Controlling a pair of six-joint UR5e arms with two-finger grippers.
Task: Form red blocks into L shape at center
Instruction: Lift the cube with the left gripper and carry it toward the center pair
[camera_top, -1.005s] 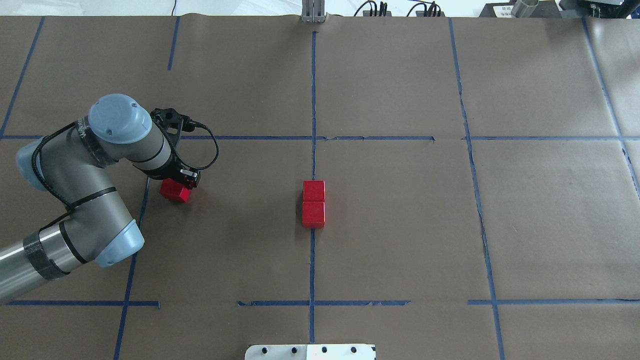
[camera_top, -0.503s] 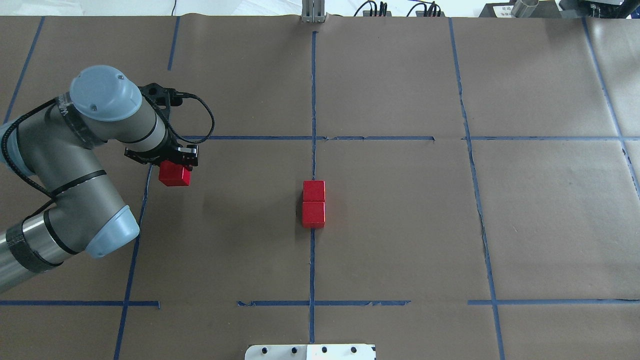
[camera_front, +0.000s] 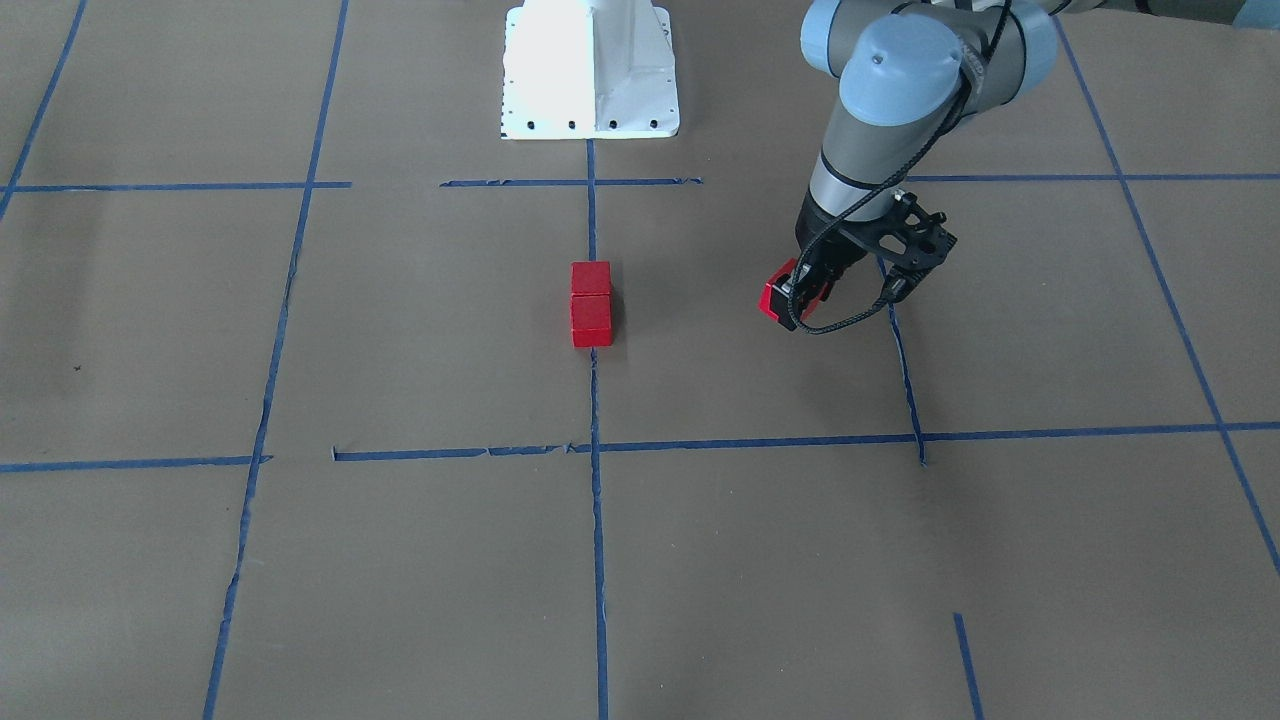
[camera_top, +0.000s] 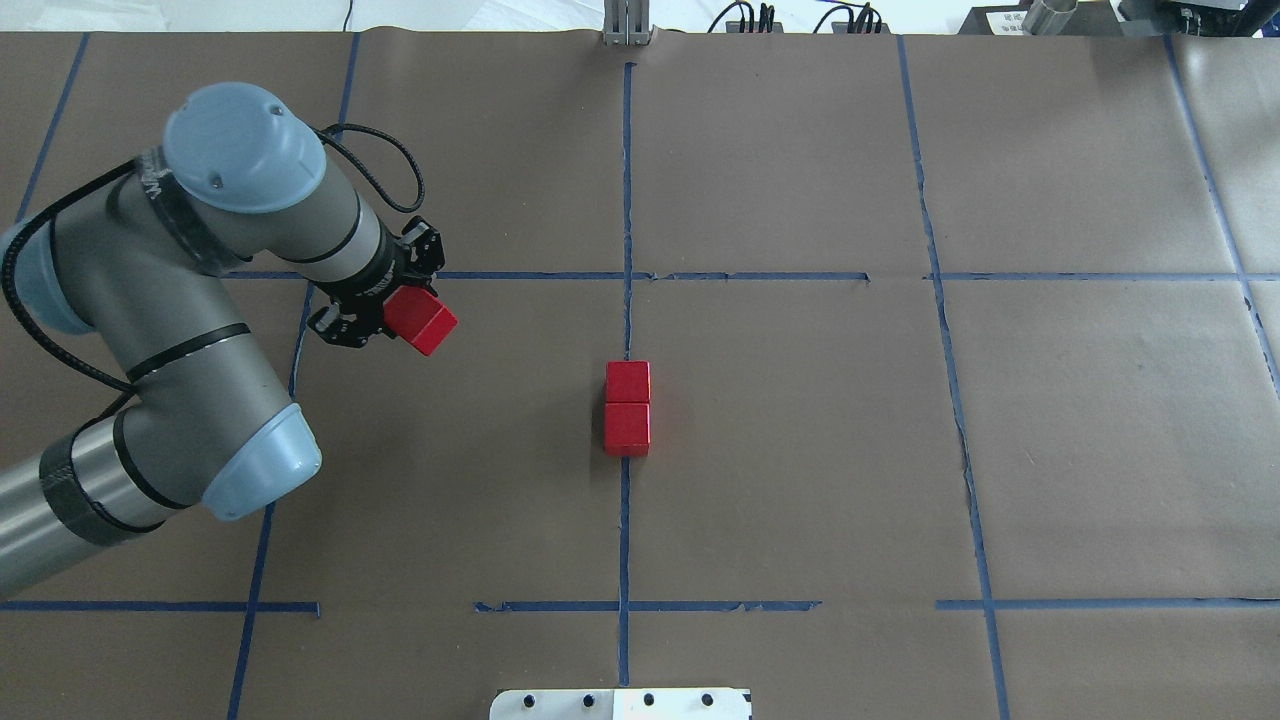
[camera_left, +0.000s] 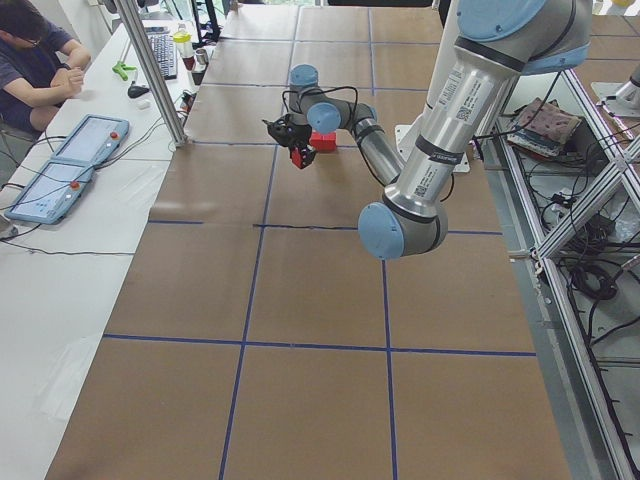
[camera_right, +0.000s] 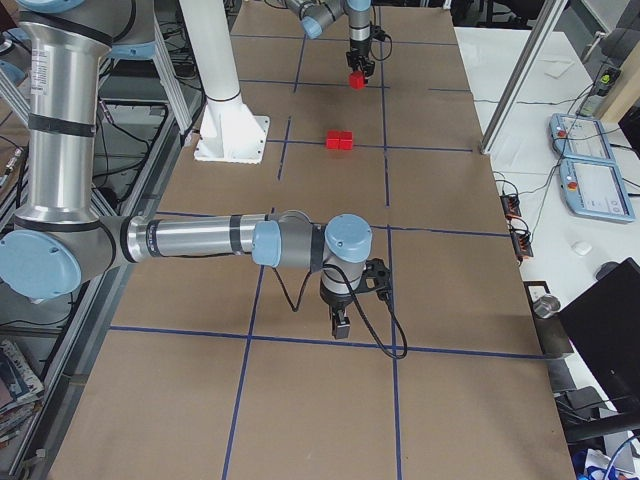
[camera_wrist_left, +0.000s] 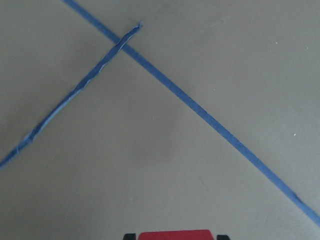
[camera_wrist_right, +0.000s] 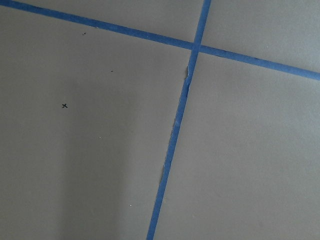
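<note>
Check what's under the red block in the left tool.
Bare brown paper only; the red block hangs above it in the left tool. The wrist view shows crossing blue tape just ahead. The patch directly beneath is covered by the block.

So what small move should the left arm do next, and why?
Probably carry the held red block in the left gripper sideways toward the center, to sit beside one end of the two touching red blocks. They form only a straight line on the blue tape line, so the L lacks its foot.
</note>
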